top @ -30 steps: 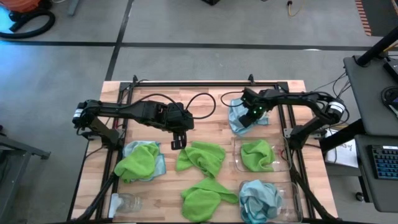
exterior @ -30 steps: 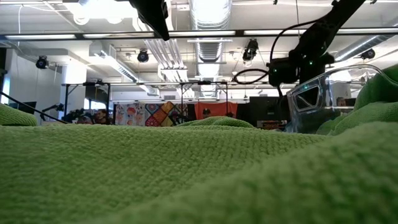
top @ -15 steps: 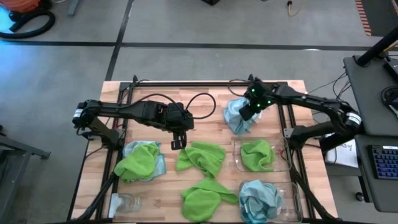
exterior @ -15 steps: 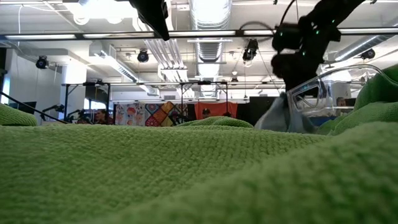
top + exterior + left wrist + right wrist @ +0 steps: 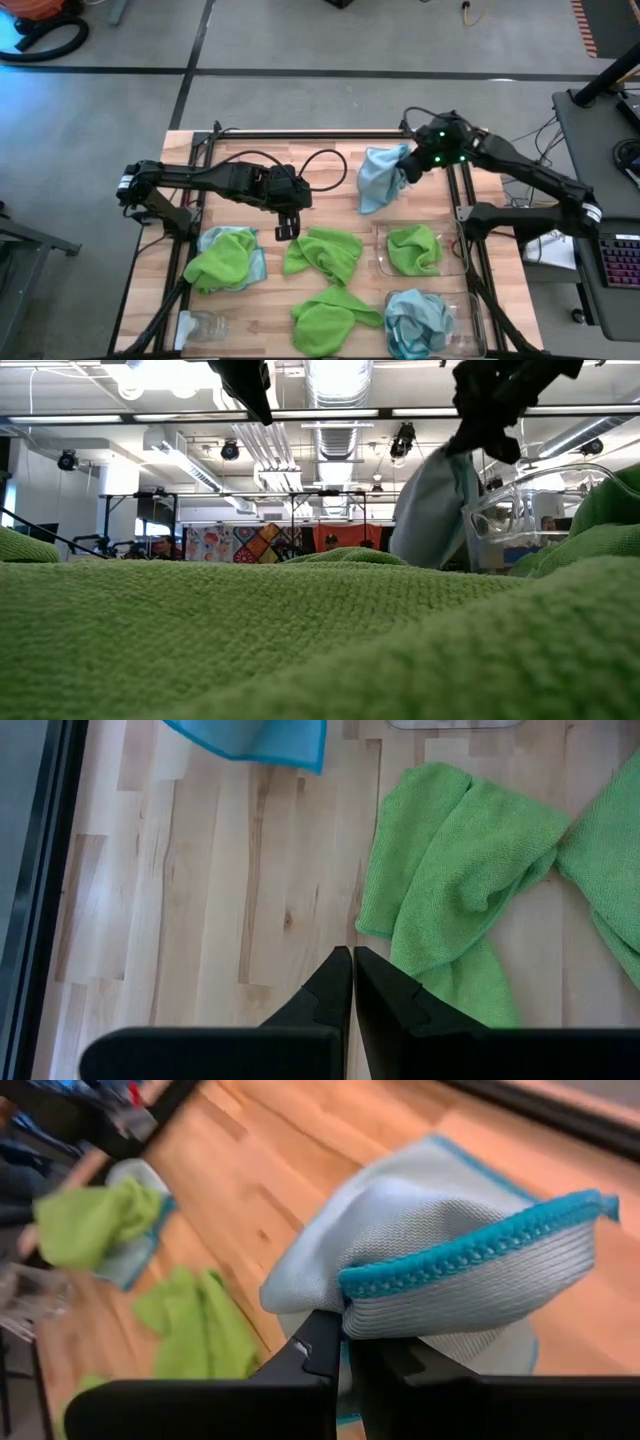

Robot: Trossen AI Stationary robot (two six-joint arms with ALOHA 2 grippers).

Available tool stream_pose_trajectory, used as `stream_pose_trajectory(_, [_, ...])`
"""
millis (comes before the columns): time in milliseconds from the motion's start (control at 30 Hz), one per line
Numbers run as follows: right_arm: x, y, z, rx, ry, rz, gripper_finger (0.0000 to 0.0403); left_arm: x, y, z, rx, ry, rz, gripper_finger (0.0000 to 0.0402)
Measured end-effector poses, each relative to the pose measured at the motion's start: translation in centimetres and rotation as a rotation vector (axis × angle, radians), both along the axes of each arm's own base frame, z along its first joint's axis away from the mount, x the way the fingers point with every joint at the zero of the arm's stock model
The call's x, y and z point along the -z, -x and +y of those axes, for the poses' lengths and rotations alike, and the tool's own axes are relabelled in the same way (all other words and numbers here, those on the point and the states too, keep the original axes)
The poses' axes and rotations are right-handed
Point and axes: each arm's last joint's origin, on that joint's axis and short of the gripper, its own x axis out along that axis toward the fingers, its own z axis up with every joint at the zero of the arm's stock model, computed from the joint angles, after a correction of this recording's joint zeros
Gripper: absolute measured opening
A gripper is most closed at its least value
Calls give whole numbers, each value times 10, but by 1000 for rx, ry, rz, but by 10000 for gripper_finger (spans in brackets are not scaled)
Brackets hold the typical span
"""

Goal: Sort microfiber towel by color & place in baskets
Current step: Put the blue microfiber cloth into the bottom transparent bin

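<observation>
My right gripper [image 5: 407, 168] is over the table's far right part, shut on a pale blue towel [image 5: 377, 180] that hangs below it [image 5: 430, 510]. My left gripper [image 5: 288, 228] hovers shut over bare wood [image 5: 352, 970], beside a green towel [image 5: 323, 252] crumpled on the table. One clear basket [image 5: 378, 262] holds a green towel [image 5: 415, 248]. The basket nearer the front [image 5: 478, 322] holds blue towels [image 5: 420, 318]. Another green towel [image 5: 330, 315] lies near the front edge. At the left, a green towel lies on a blue one [image 5: 225, 258]. My right gripper pinches the blue towel between its two fingers at a folded bunch [image 5: 365, 1308] beside the teal stitched hem [image 5: 470, 1245]. The towel hangs slack below the fingers [image 5: 320, 1350]. In the low view a green cloth hides its lower end.
A small clear glass jar [image 5: 205, 325] lies at the table's near left corner. A black cable [image 5: 325, 165] loops over the far middle of the wood. Black frame rails [image 5: 300, 132] border the table. Bare wood shows between the two arms.
My right gripper has risen, staying shut on the blue towel. The towel, bunched on the table a second ago, has been pulled up and now hangs long below the fingers. My left arm has kept still.
</observation>
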Motion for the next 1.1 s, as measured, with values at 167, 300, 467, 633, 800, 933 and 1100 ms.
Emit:
stream_pose_trajectory(167, [-20, 9, 7, 1, 40, -78, 12, 0, 0, 0, 0, 0, 0, 0])
stream_pose_trajectory(300, [-29, 13, 12, -52, 22, -136, 12, 0, 0, 0, 0, 0, 0, 0])
stream_pose_trajectory(467, [-37, 16, 21, -204, -46, -224, 12, 0, 0, 0, 0, 0, 0, 0])
stream_pose_trajectory(633, [-52, 20, 35, -352, -45, -306, 12, 0, 0, 0, 0, 0, 0, 0])
stream_pose_trajectory(800, [-74, 27, 56, -481, 57, -406, 12, 0, 0, 0, 0, 0, 0, 0])
stream_pose_trajectory(933, [-92, 42, 75, -568, 103, -486, 12, 0, 0, 0, -1, 0, 1, 0])
stream_pose_trajectory(1100, [-106, 59, 94, -650, 101, -583, 12, 0, 0, 0, -8, 4, 2, 0])
